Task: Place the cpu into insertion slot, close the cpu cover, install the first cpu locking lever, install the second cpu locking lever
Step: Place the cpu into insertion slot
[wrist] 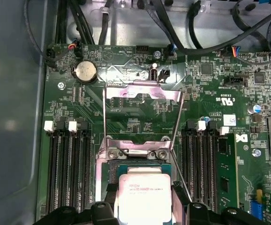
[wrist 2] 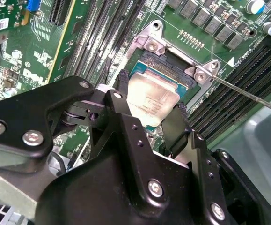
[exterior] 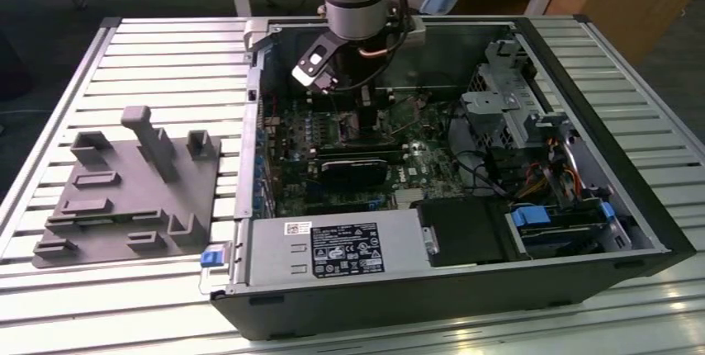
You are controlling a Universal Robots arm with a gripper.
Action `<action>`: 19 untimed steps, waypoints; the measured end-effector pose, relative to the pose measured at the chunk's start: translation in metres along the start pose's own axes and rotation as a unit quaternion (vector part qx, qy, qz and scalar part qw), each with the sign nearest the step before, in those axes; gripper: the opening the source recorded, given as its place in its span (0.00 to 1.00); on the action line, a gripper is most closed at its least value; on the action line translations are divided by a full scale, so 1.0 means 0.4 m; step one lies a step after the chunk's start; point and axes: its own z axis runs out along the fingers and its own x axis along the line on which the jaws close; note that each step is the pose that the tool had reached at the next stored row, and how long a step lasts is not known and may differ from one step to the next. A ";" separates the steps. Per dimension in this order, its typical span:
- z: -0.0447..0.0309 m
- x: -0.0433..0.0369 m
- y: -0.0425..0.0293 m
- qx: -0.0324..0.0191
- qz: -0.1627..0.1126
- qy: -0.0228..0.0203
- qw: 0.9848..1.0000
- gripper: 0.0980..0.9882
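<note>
- Through the exterior view I see the arm (exterior: 355,0) reaching down into an open computer case (exterior: 650,231), which lies flat on the slatted desk (exterior: 165,49).
- The end effector (wrist 2: 151,96) is clamped on the chip (wrist: 143,193). In the second wrist view a black finger (wrist 2: 121,86) presses one edge and its partner presses the opposite edge, with the chip's silvery face turned up.
- The chip hangs over the near part of the socket (wrist 2: 170,69). A strip of the socket's dark centre shows beyond the chip's far edge.
- The chip looks slightly tilted there, not seated flat. I cannot tell whether any edge touches the socket.
- The cover (wrist: 126,92) is flipped open and lies back on the far side of the socket, away from the chip. The green motherboard (wrist: 210,89) shows through its square window.
- A thin metal lever (wrist 2: 247,95) runs out from one corner of the socket and slants across the neighbouring slots, clear of the cover.
- In the first wrist view, black memory slots (wrist: 67,173) flank the socket on both sides. A round coin battery (wrist: 84,71) sits on the board beyond the open cover.
- On the desk, at the exterior view's left of the case, lies a grey holder plate (exterior: 121,198) with upright pegs.
- A power supply box (exterior: 319,252) fills the near corner of the case.
</note>
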 end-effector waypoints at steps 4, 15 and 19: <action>0.013 0.001 -0.002 0.000 0.001 0.000 1.000 0.49; 0.025 0.001 -0.003 0.000 0.003 0.012 1.000 0.49; 0.027 0.002 -0.004 0.000 0.004 0.019 1.000 0.49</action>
